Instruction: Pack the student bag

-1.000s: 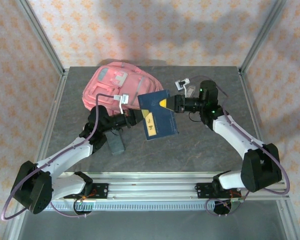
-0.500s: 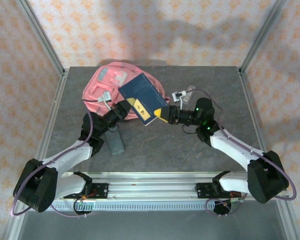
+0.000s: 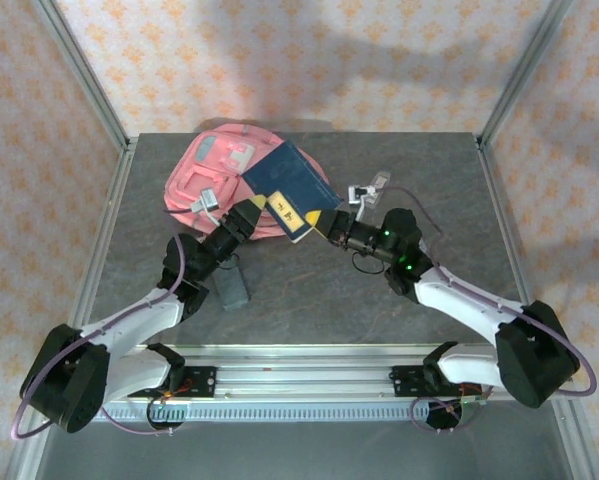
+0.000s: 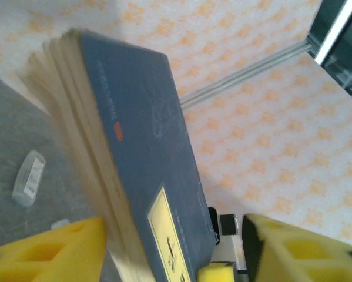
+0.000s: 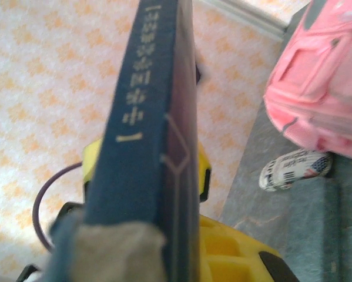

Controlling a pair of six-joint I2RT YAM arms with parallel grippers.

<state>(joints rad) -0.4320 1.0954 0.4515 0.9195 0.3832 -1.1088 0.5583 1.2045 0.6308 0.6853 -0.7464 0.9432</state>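
The student bag (image 3: 214, 168), a pink backpack, lies at the back left of the table; its pink side (image 5: 322, 76) also shows in the right wrist view. A thick dark-blue book (image 3: 287, 188) with a yellow label hangs tilted over the bag's right edge. My right gripper (image 3: 327, 226) is shut on the book's near right corner, and the spine (image 5: 158, 135) rises between its fingers (image 5: 223, 247). My left gripper (image 3: 251, 212) is at the book's left edge, open. Its yellow fingers (image 4: 52, 249) stand wide to either side of the book (image 4: 146, 147).
A grey case (image 3: 232, 286) lies on the table beside the left arm. A small clear box (image 3: 381, 180) sits behind the right arm, and also shows as a clear box (image 4: 29, 178) in the left wrist view. A white printed object (image 5: 294, 170) lies against the bag.
The book has moved from the table's middle a little towards the back, further over the bag. My left gripper let go and opened; my right gripper closed on the book.
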